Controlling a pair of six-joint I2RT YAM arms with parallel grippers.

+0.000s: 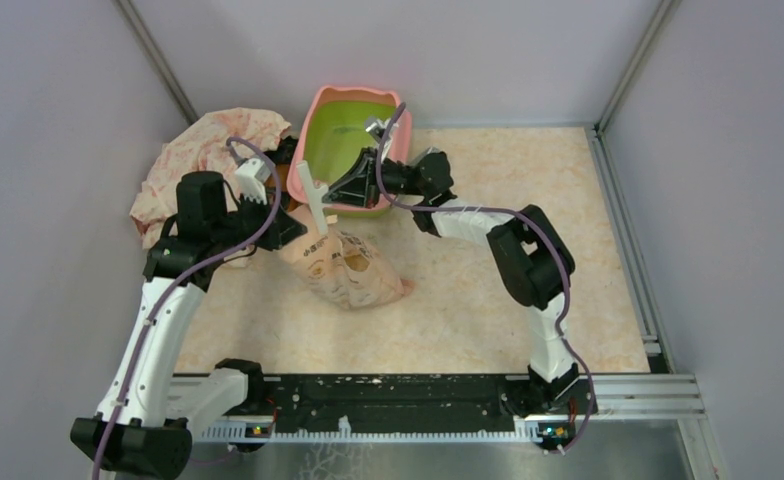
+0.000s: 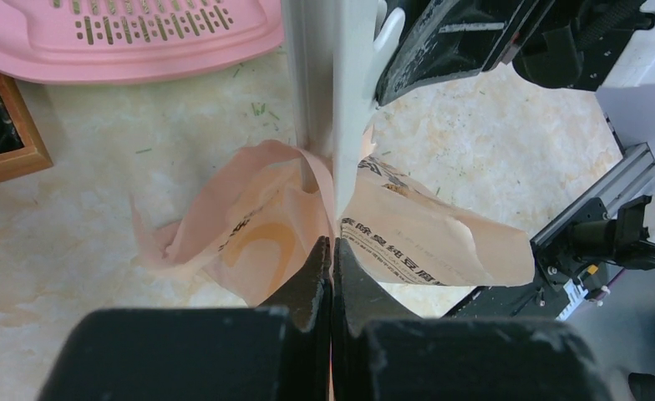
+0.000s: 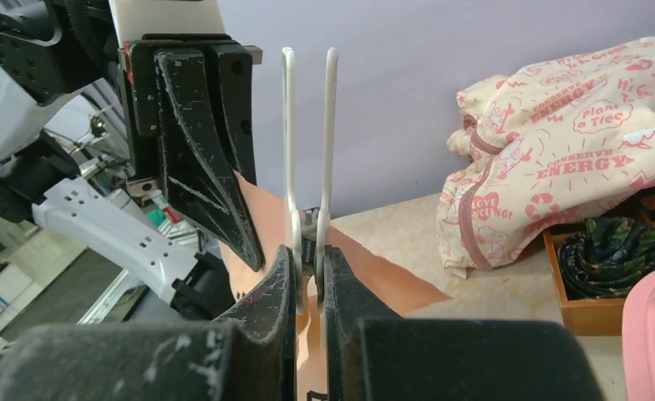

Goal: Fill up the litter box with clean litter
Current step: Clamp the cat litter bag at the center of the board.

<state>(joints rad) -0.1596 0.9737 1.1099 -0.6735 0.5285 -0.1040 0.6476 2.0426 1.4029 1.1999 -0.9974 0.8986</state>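
Observation:
The litter box, pink rim and lime-green inside, stands at the back of the table; its slotted pink edge shows in the left wrist view. The peach-pink bag with Chinese lettering lies in front of it. No clean litter shows; the granules are hidden inside the bag. My left gripper is shut on the bag's upper edge. A white clip stands upright on the bag's top. My right gripper is shut on that clip, just right of the left gripper.
Nothing shows inside the litter box. A cream cloth with pink print is heaped at the back left, over a wooden box of dark green fabric. Grey walls close in three sides; a metal rail runs along the right.

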